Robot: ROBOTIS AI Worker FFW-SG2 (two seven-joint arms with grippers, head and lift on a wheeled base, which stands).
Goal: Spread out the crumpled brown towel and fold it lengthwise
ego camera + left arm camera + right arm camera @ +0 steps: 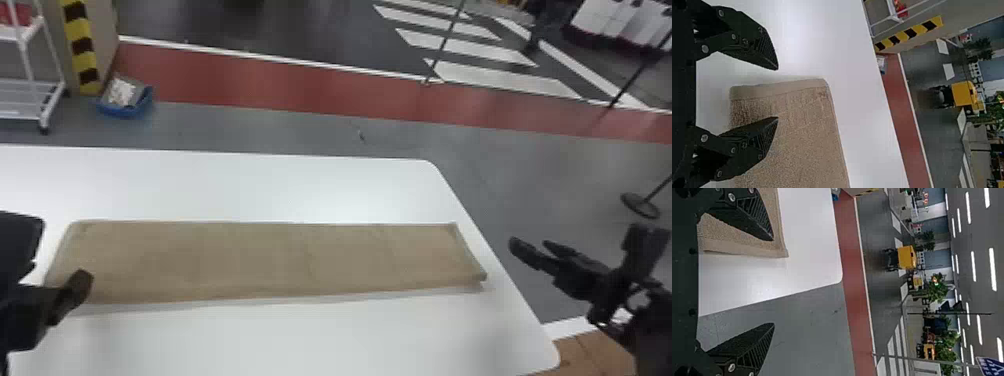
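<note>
The brown towel (270, 260) lies flat on the white table as a long narrow strip running left to right, its surface mostly smooth. At its left end is my left gripper (75, 295). The left wrist view has that gripper (777, 93) open above the towel's end (801, 117), one finger over the cloth and the other over bare table. My right gripper (532, 250) is off to the right, beyond the table's edge. In the right wrist view this gripper (773, 282) stands wide open with nothing between its fingers, near the towel's other end (746, 243).
The white table (300, 190) ends at a slanting right edge with rounded corners. Past it are a pole stand (640, 205) on the floor and some brown cardboard (595, 355) at the lower right. A blue bin (125, 102) and a white rack (30, 100) stand behind at the left.
</note>
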